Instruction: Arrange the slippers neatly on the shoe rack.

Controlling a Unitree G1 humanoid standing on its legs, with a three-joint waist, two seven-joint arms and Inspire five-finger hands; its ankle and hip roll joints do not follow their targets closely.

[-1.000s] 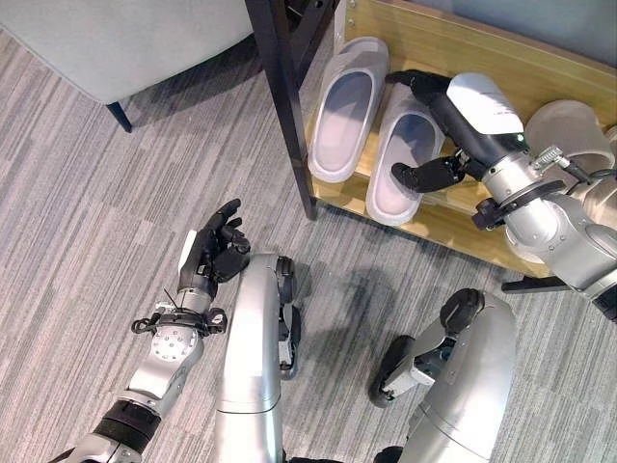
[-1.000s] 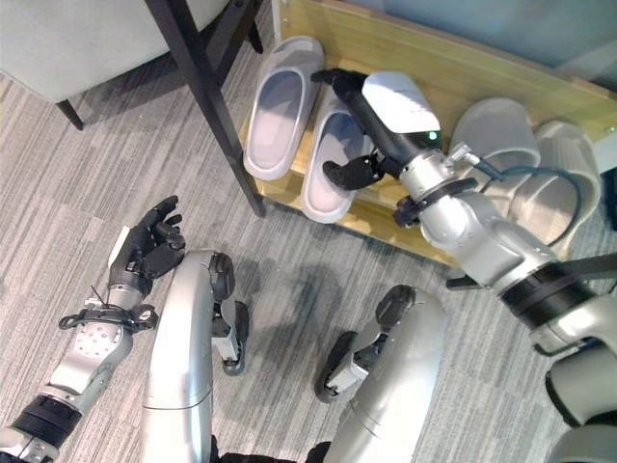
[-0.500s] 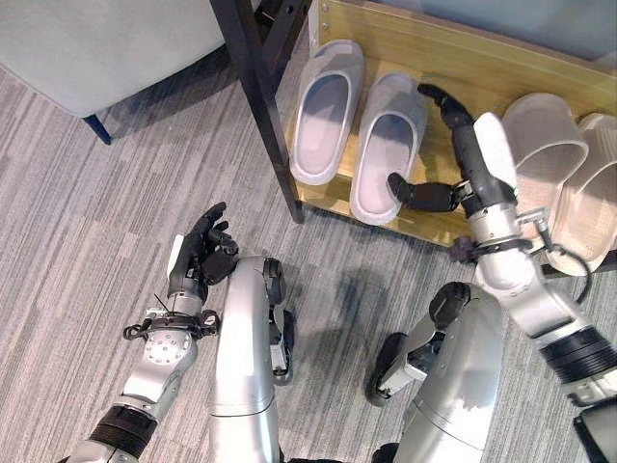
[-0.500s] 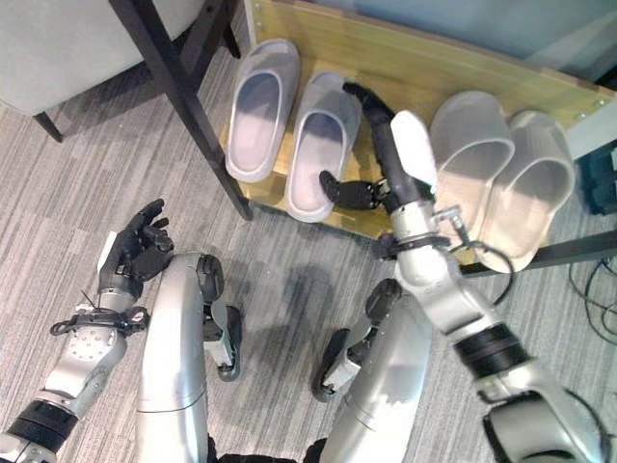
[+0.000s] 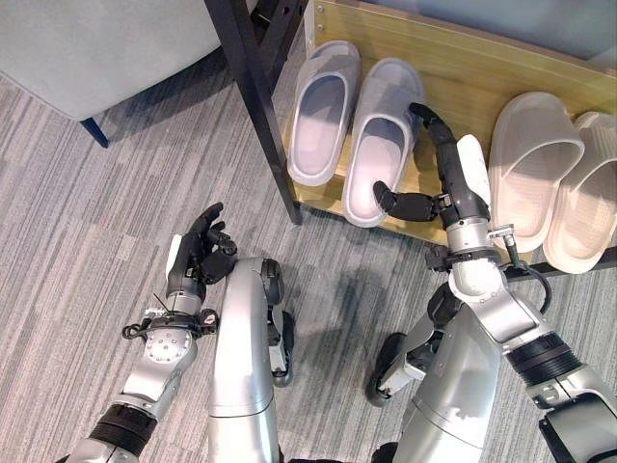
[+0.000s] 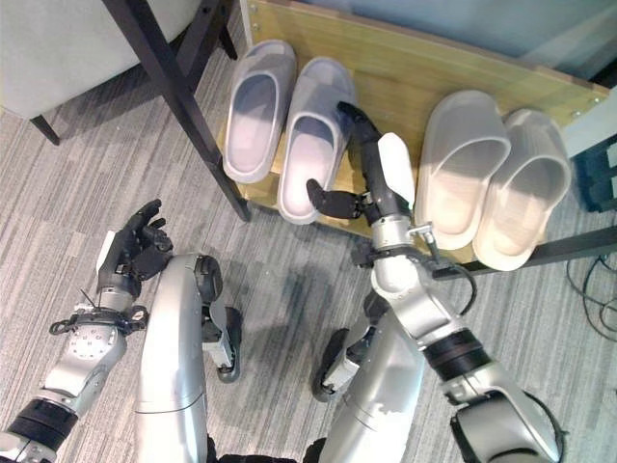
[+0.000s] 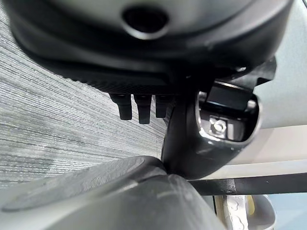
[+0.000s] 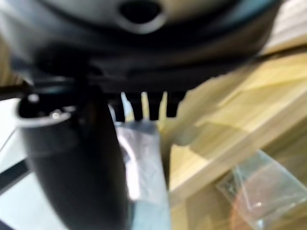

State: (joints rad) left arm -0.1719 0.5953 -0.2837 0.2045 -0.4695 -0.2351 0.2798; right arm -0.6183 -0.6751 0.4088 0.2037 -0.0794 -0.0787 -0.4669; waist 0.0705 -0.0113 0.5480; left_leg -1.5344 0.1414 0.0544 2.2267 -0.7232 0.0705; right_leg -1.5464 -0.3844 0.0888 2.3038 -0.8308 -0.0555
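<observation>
- Right hand (image 5: 445,183), fingers straight, rests against a pale lilac foam slipper (image 5: 378,140) beside its twin (image 5: 322,111) on the wooden shoe rack (image 5: 463,77).
- Left hand (image 5: 196,257) hangs loosely curled above grey carpet (image 5: 77,212).

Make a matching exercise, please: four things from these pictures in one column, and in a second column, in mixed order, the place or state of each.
Things:
1. grey slippers
2. beige slippers
3. right hand
4. left hand

Places or states:
A. over the carpet, fingers relaxed, holding nothing
B. on the shoe rack, at its right part
C. fingers straight, beside a grey slipper
D. on the shoe rack, next to the dark post

Pairs: 1-D, 2-B, 3-C, 4-A
</observation>
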